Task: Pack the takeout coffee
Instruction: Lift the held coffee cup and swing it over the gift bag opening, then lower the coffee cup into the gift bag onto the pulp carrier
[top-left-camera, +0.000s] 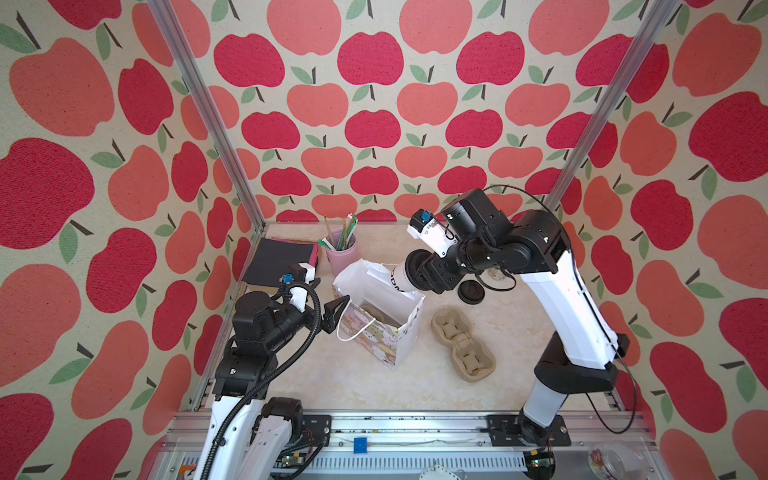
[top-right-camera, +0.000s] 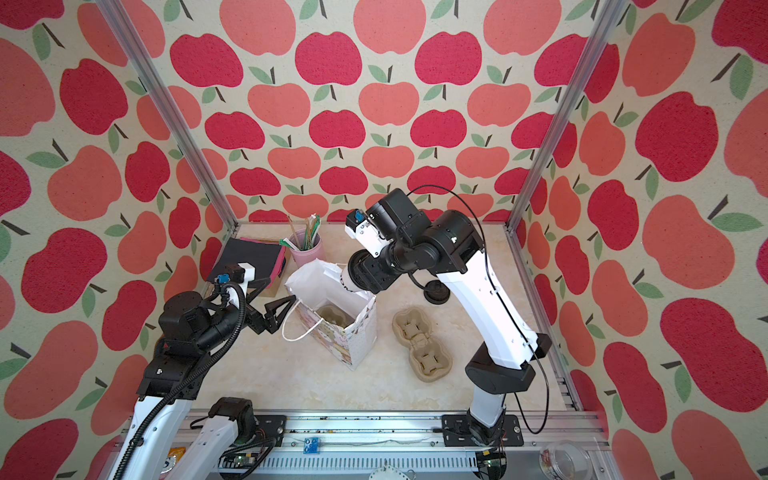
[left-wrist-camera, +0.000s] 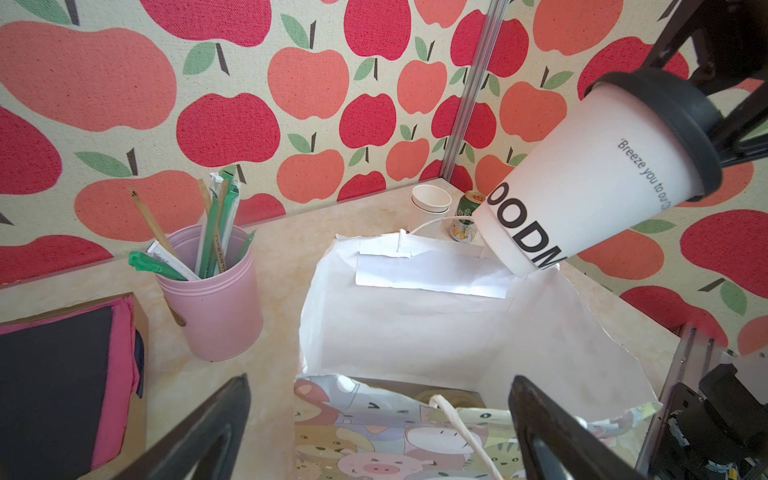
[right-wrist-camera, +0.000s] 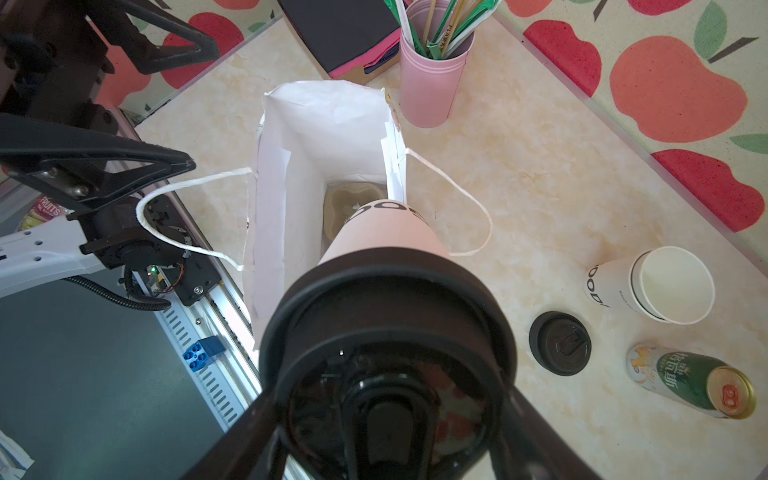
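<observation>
both top views look down from high above the near edge toward the far wall, sharing the whole worktop (top-left-camera: 353, 386). the left wrist view looks from close by across the paper bag (left-wrist-camera: 415, 332) toward the far right corner; the right wrist view peers closely down into that bag.

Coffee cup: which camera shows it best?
Left wrist view: the coffee cup shows side-on, tilted, base over the bag mouth. Right wrist sees mostly its lid end-on; both top views catch only a sliver of it.
</observation>
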